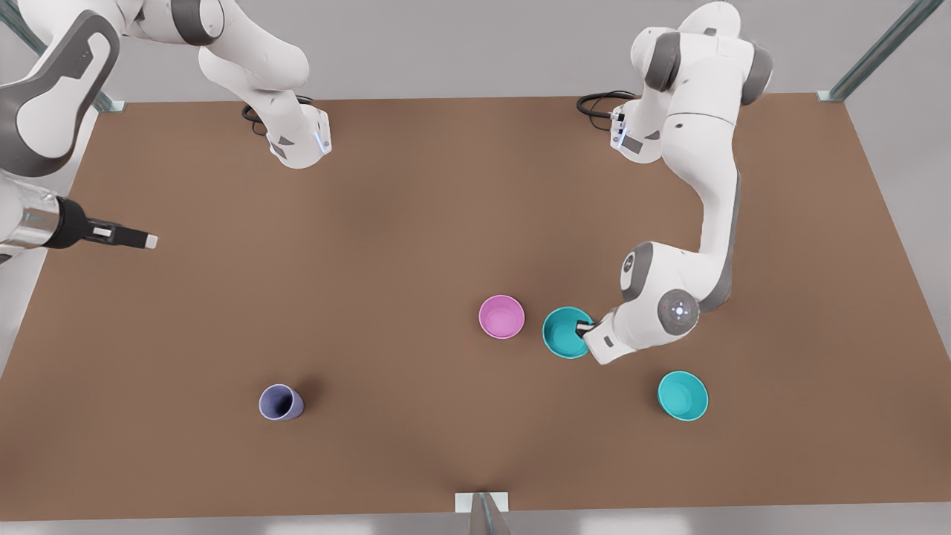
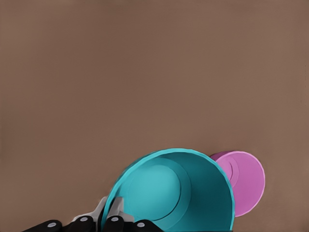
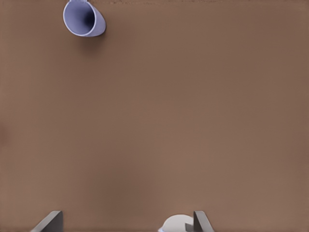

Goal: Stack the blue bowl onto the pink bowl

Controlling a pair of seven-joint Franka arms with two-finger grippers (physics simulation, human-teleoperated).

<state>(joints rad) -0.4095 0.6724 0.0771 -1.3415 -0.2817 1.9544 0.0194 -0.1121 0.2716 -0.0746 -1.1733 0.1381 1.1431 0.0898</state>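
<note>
The blue bowl [image 1: 566, 333] sits just to the front view's right of the pink bowl [image 1: 501, 316], a small gap between them. My left gripper [image 1: 587, 327] is shut on the blue bowl's rim on the side away from the pink bowl, one finger inside and one outside. In the left wrist view, the fingers [image 2: 116, 209] pinch the wall of the blue bowl [image 2: 169, 193], with the pink bowl [image 2: 246, 181] just beyond it. My right gripper [image 1: 145, 240] waits open above the table near the front view's left edge.
A second turquoise bowl [image 1: 682, 395] stands nearer the front edge, to the front view's right. A lavender cup [image 1: 281, 402] [image 3: 83, 18] stands at the front left. The brown table [image 1: 416, 223] is bare at its back.
</note>
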